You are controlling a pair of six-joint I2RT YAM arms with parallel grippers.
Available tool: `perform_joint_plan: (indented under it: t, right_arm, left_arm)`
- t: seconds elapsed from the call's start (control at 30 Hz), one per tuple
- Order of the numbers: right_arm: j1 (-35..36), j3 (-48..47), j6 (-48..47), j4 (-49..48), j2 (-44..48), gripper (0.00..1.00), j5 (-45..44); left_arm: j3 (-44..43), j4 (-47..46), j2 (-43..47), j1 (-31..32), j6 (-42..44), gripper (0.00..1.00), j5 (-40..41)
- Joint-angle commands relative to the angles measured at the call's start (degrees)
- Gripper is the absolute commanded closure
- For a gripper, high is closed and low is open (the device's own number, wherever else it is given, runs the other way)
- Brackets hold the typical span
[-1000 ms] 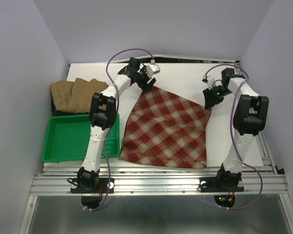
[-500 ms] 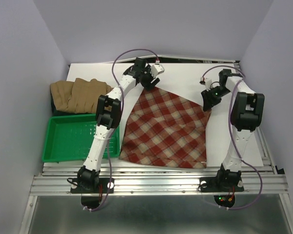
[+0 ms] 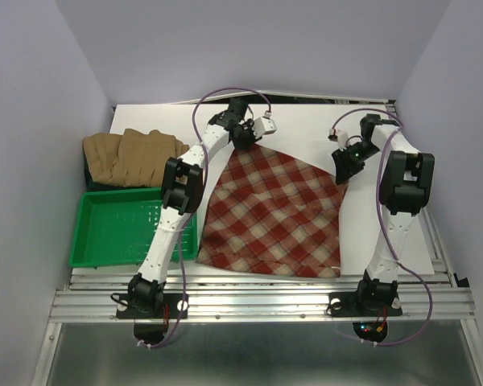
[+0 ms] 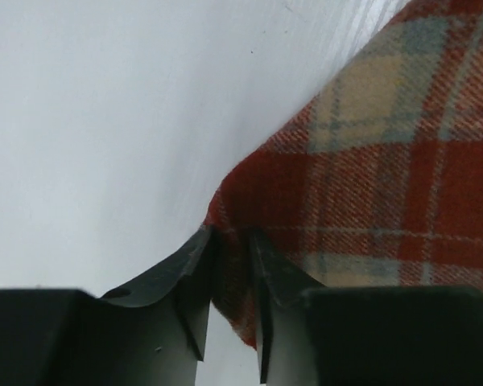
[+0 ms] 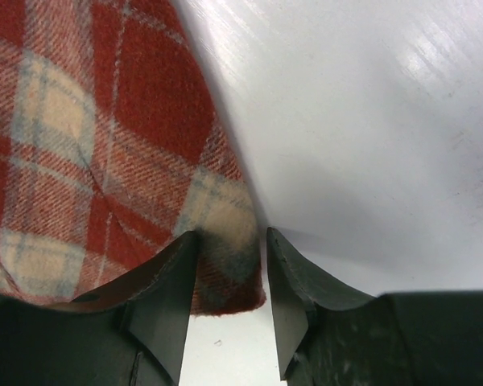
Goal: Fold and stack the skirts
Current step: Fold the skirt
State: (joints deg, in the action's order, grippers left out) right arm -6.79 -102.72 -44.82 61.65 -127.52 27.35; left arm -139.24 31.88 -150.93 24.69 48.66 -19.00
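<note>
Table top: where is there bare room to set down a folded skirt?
Bare white strip between the plaid skirt and the right arm; another beyond the skirt. The green tray is bare. Far left is crowded with tan skirts.

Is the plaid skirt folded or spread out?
Spread out. The plaid skirt lies flat and open on the table, with its whole pattern showing and no fold across it.

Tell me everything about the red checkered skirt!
The plaid skirt is soft, woolly-looking cloth, red and cream with thin grey-blue lines. It lies flat and unfolded on the white table, wider at its near edge. The left gripper pinches its far left corner; the right gripper straddles its far right corner, jaws apart.
</note>
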Motion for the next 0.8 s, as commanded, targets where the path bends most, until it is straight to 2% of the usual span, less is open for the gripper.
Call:
perform_joint_plan:
  t: [0.0,0.07,0.1,0.13,0.2,0.43,0.6,0.67,0.77]
  right_arm:
    - [-0.07,-1.96,-1.59,1.81,-1.06,0.57,-1.51]
    - [-0.07,-1.52,-1.59,0.58,-0.89,0.68,-1.60]
    - [-0.07,-1.52,-1.59,0.14,-0.80,0.73,-1.60]
    - [-0.07,-1.52,-0.98,-0.73,-0.53,0.84,-1.69]
    - [-0.07,-1.78,0.86,-3.01,-0.27,0.99,-2.13]
    - [-0.07,-2.75,7.45,-16.01,3.42,0.99,-6.69]
    - [-0.07,-7.67,9.22,-19.81,4.12,0.99,-9.95]
    - [-0.07,-7.85,9.40,-21.30,5.53,0.99,-9.86]
    - [-0.07,-6.89,8.79,-22.44,7.55,0.99,-8.46]
  left_arm:
    - [0.72,3.98,0.81,-0.52,3.80,0.73,1.08]
    - [1.95,3.46,1.78,-0.52,3.72,0.90,1.34]
    - [2.04,3.11,2.04,-0.52,3.46,0.93,1.51]
    - [1.96,2.49,2.39,-0.52,3.11,1.00,2.21]
    - [1.95,0.03,3.18,-0.69,1.36,1.00,3.09]
    - [2.13,-10.32,7.22,-1.92,-3.66,1.00,5.03]
    - [3.18,-15.17,11.96,-2.80,-4.46,1.00,5.38]
    - [6.33,-16.14,14.42,-2.80,-4.37,1.00,5.12]
    - [16.25,-21.93,21.36,-2.80,-6.03,1.00,5.90]
